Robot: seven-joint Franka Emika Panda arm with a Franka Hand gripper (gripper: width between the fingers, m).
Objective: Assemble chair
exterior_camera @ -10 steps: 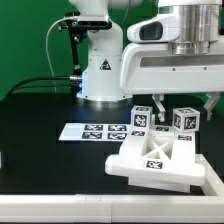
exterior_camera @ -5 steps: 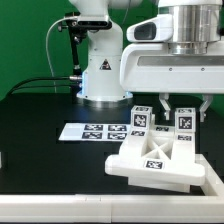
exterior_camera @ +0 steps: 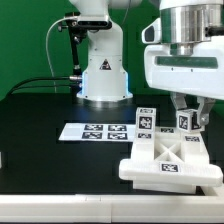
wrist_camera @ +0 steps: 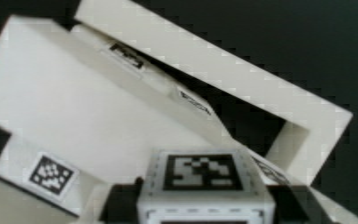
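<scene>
Grey fingers point(exterior_camera: 186, 108) clamp tagged cube point(exterior_camera: 186, 121) on chair point(exterior_camera: 170, 160); marker board point(exterior_camera: 95, 131) only in exterior view.

Lighting: bright, even, overhead; white plastic near overexposed. Glare: soft sheen on the black counter point(exterior_camera: 40, 115) well away from the tool point(exterior_camera: 186, 112). Shadows: faint. Exterior view: low resolution, slightly soft. Wrist view: blurred throughout, edges smeared.
</scene>
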